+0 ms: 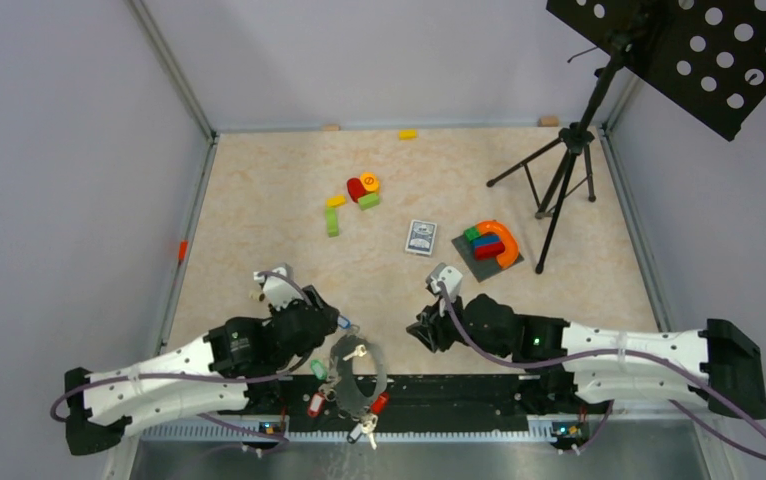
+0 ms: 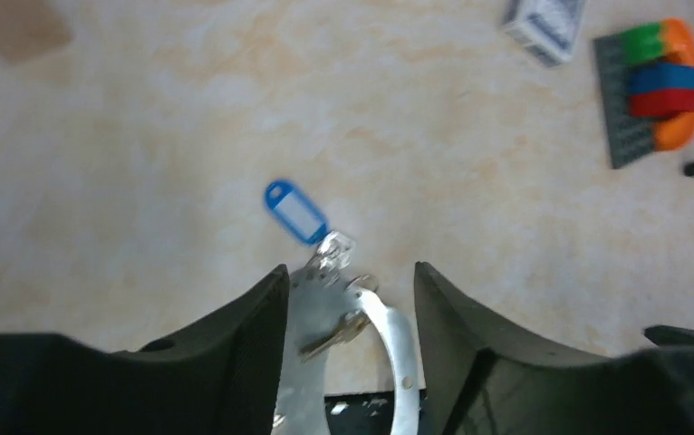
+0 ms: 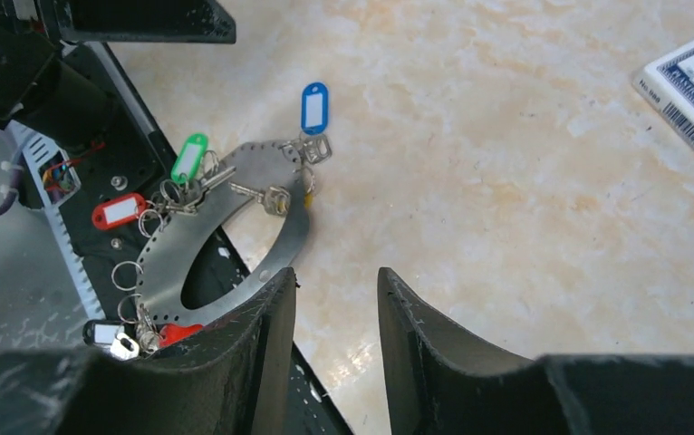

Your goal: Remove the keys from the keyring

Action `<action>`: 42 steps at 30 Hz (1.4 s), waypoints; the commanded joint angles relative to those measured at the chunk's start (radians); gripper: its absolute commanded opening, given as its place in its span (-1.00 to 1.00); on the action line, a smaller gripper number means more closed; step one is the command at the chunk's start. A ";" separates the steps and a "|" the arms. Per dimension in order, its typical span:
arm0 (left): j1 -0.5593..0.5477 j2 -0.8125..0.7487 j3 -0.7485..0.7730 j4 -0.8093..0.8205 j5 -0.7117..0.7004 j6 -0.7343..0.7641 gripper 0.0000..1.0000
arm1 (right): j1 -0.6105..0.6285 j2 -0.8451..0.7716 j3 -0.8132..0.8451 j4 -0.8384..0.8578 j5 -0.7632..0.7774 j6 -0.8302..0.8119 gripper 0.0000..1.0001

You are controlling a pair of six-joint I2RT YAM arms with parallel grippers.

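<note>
The keyring (image 1: 380, 372), a large flat grey metal loop, lies at the table's near edge, partly over the black base rail. Several keys hang on it, with blue (image 1: 344, 322), green (image 1: 317, 368) and red (image 1: 314, 403) tags. My left gripper (image 1: 336, 324) is open, and the ring's far end (image 2: 389, 326) and one key (image 2: 339, 335) lie between its fingers (image 2: 266, 308). The blue tag (image 2: 295, 211) lies just beyond them. My right gripper (image 1: 421, 330) is open and empty; the ring (image 3: 284, 245) lies just left of its fingers (image 3: 280, 299).
A playing-card box (image 1: 420, 237) lies mid-table. To its right, toy blocks with an orange arch (image 1: 504, 243) stand on a grey plate. More blocks (image 1: 362, 188) lie farther back. A black tripod (image 1: 559, 180) stands at the right. The black base rail (image 1: 439, 395) runs along the near edge.
</note>
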 commanded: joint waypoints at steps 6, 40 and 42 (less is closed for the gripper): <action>-0.002 0.266 -0.027 -0.286 0.200 -0.538 0.44 | 0.001 0.098 0.074 0.027 0.008 0.050 -0.24; -0.014 1.076 0.258 0.418 0.371 -0.200 -0.66 | 0.001 -0.150 0.045 -0.154 0.253 0.118 -0.24; 0.035 1.081 0.275 0.445 0.393 -0.158 -0.67 | 0.002 -0.207 0.032 -0.188 0.293 0.150 -0.24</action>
